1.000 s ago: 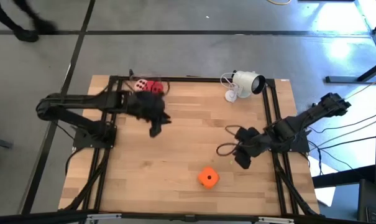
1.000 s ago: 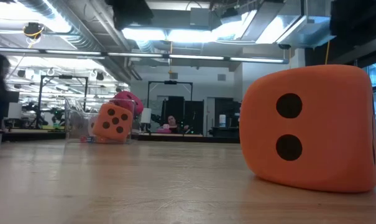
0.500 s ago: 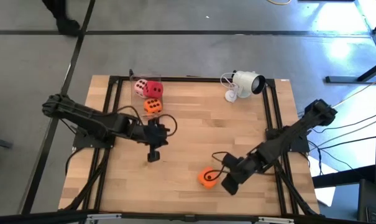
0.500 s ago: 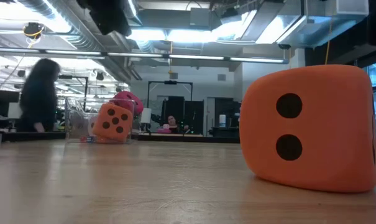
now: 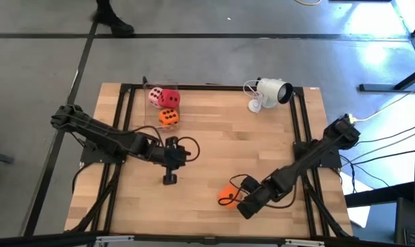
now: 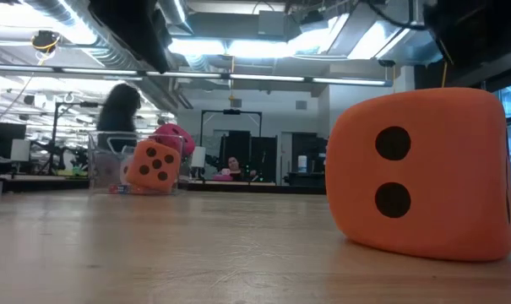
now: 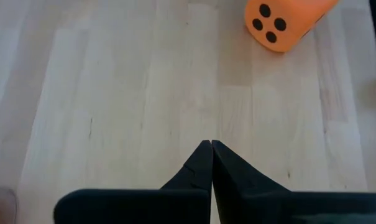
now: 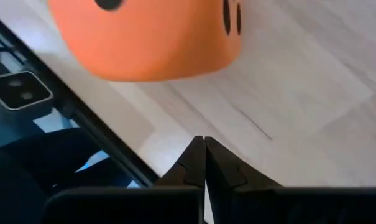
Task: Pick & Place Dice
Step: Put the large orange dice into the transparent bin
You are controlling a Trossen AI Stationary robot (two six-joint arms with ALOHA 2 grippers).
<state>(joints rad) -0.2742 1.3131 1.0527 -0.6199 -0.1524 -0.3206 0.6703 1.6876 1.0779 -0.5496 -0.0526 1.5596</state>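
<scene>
My right gripper (image 5: 243, 206), fingers closed and empty, sits beside the near orange die (image 5: 227, 195); my left gripper (image 5: 169, 178) is likewise closed, empty.

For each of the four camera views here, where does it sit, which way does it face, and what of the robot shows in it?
High view: above, looking straight down on the table; both arms show.
Low view: table-top height, looking level across to the room; the near orange die fills the right, with a person beyond.
Left wrist view: looks down past the left gripper, shut, at bare wood.
Right wrist view: past the right gripper, shut, by the table edge.
Shared: the near orange die shows in the high, low and right wrist views.
</scene>
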